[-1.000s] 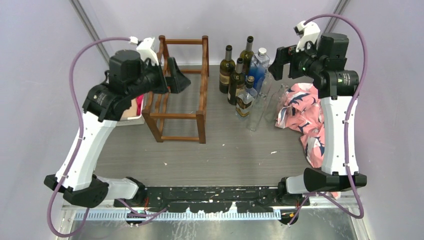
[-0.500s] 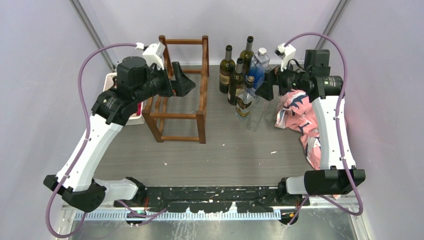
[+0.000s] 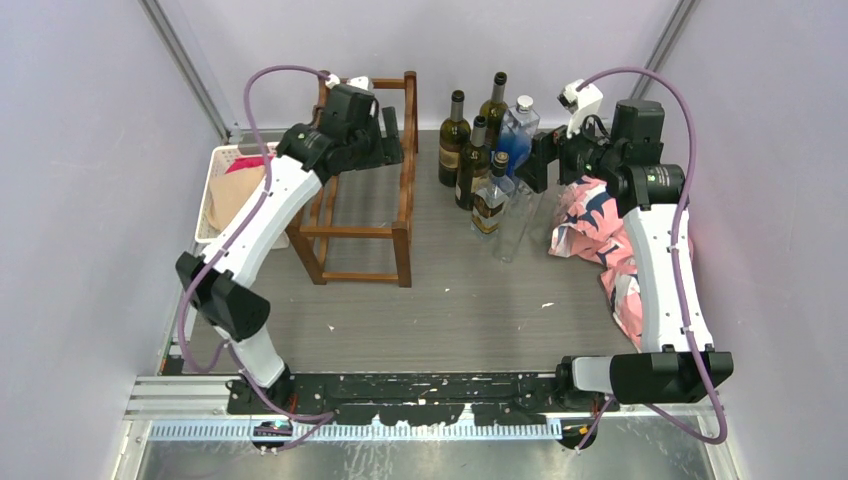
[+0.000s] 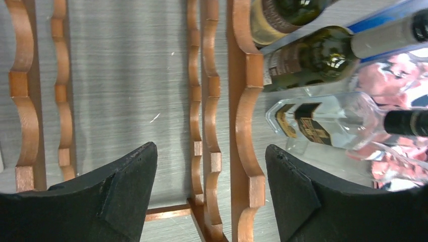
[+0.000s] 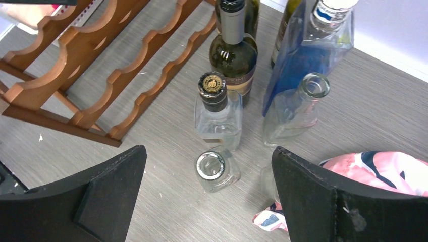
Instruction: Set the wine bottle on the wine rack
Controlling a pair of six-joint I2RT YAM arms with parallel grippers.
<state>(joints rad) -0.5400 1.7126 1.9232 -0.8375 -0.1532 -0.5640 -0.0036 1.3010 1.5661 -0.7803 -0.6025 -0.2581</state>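
The dark reddish-brown wine rack (image 3: 404,200) stands at the back left, with no bottle on it. Three dark wine bottles (image 3: 454,140) stand upright to its right in a cluster with other bottles. My left gripper (image 3: 393,130) is open and empty above the rack's far right top rail. In the left wrist view the scalloped rails (image 4: 242,116) lie between its fingers (image 4: 126,186). My right gripper (image 3: 535,160) is open and empty above the cluster. In the right wrist view it hangs over a clear open-necked bottle (image 5: 216,170), with a dark wine bottle (image 5: 233,50) farther off.
A blue bottle (image 3: 517,130) and several clear glass bottles (image 3: 490,200) stand among the wine bottles. A pink patterned cloth (image 3: 600,230) lies at the right. A white plastic basket (image 3: 212,195) with pink cloth stands left of the rack.
My left arm has swung away from the basket side and reached back over the rack's top. My right gripper has come down toward the bottle cluster.
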